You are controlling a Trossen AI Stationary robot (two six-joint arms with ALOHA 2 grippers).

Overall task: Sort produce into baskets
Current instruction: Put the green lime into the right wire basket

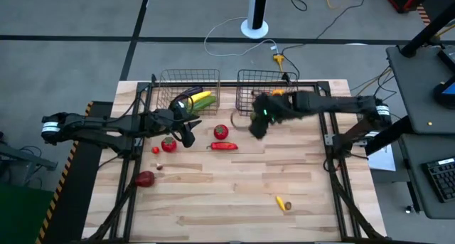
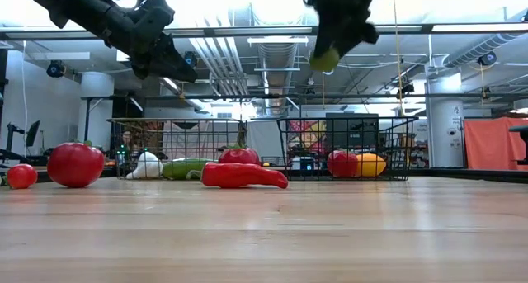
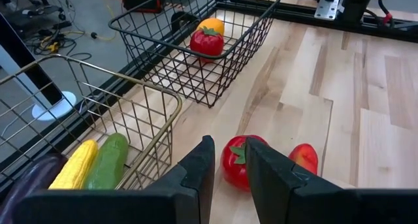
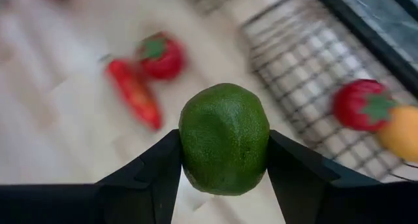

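A round green lime-like toy fruit [image 4: 224,138] is clamped between the fingers of the right gripper [image 1: 257,124], raised at upper centre beside the dark grey wire basket [image 1: 245,77]. The left gripper [image 1: 186,129], fingers nearly together and empty, is seen centre-left beside the copper wire basket [image 1: 170,77].

White floor-stand base [image 1: 255,27], yellow-plugged cable [image 1: 278,58], keyboard [image 1: 441,178] around wooden table [image 1: 234,194]

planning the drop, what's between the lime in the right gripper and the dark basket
Nothing solid: in the low view the lime hangs in the right gripper over the dark basket, open air between them.
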